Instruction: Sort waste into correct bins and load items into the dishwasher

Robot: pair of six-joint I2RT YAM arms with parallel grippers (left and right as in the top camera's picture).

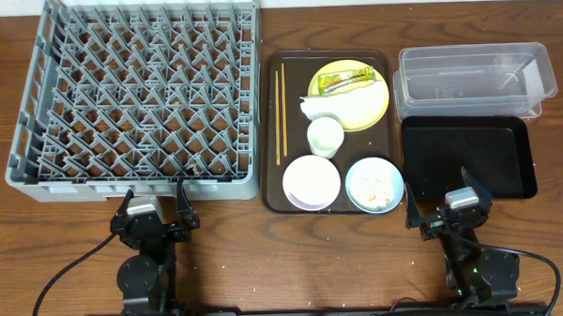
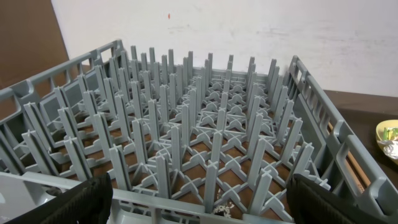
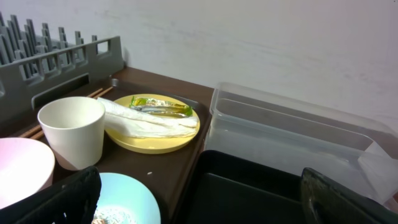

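Left gripper (image 1: 156, 198): jaws apart, just before grey dish rack (image 1: 138, 88). Right gripper (image 1: 440, 199): jaws apart, at black tray (image 1: 465, 156). Yellow plate (image 1: 369, 108), on brown serving tray (image 1: 298, 82), carries snack wrapper (image 1: 346, 78) and napkin (image 1: 322, 107).

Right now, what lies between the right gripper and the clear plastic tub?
The shallow black tray lies between the right gripper and the clear tub, as the overhead view shows.

Snack wrapper (image 3: 158, 107) and napkin (image 3: 144, 125) are lying on the yellow plate (image 3: 155, 145), the white cup (image 3: 71, 130) is standing just in front, and the clear tub (image 3: 292, 127) and black tray (image 3: 249, 183) are sitting off to the right.
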